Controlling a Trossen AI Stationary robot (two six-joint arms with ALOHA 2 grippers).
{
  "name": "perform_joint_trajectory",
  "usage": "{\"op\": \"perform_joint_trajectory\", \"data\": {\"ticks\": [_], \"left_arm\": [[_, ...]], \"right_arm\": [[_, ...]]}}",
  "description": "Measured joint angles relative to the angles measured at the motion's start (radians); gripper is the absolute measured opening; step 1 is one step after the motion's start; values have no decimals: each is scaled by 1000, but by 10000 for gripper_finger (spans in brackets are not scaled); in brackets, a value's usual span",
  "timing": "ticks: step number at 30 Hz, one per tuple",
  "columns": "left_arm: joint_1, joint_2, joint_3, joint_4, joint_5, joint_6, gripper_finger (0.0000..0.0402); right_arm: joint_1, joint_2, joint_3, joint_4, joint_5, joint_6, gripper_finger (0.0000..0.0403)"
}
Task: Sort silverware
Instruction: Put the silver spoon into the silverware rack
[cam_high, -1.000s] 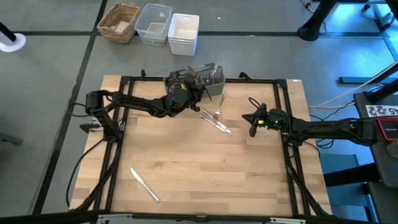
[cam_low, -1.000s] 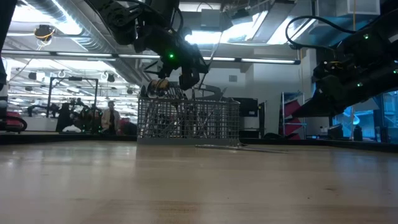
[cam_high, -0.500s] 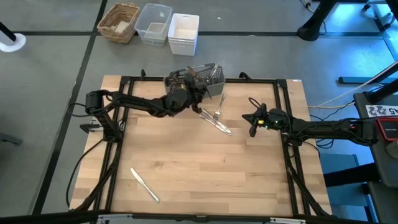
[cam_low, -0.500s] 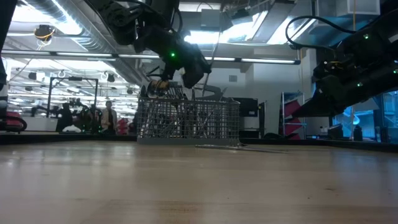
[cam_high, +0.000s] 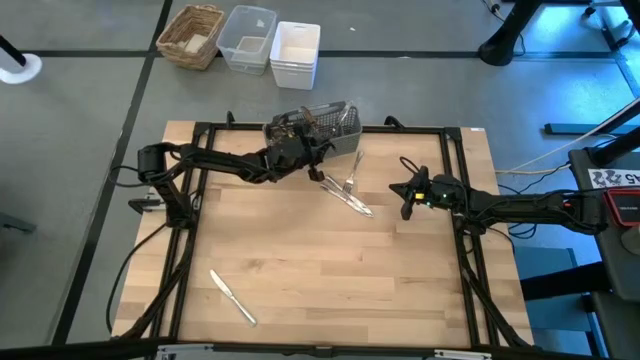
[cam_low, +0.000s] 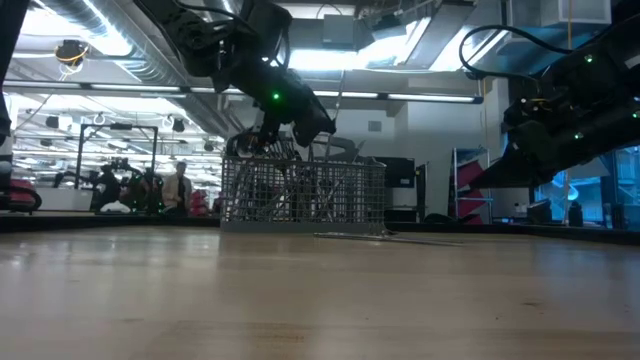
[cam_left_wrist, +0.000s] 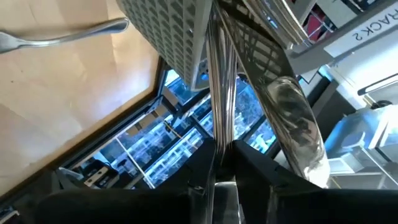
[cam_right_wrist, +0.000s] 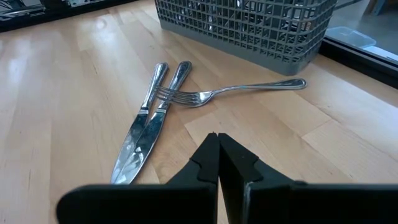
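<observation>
barely started tbh: four pieces laid out, a knife (cam_left_wrist: 219, 93) pinched in the left claw (cam_high: 300, 150), right claw (cam_right_wrist: 217, 155) shut empty.

We see two slim black jointed arms, left arm (cam_high: 215, 162) and right arm (cam_high: 520, 207), each trailing looped black cables. A small green light (cam_low: 274, 97) glows on the left one, and the fingers (cam_right_wrist: 214, 163) are matte black wedges.
</observation>
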Motion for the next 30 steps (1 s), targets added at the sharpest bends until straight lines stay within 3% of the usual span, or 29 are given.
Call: {"op": "perform_joint_trajectory", "data": {"ticks": [22, 30], "left_arm": [[52, 2, 0, -24, 26, 92, 45], [51, 2, 0, -10, -53, 17, 45]], "right_arm": [[0, 0, 0, 0, 0, 0, 5], [0, 0, 0, 0, 0, 0, 5]]}}
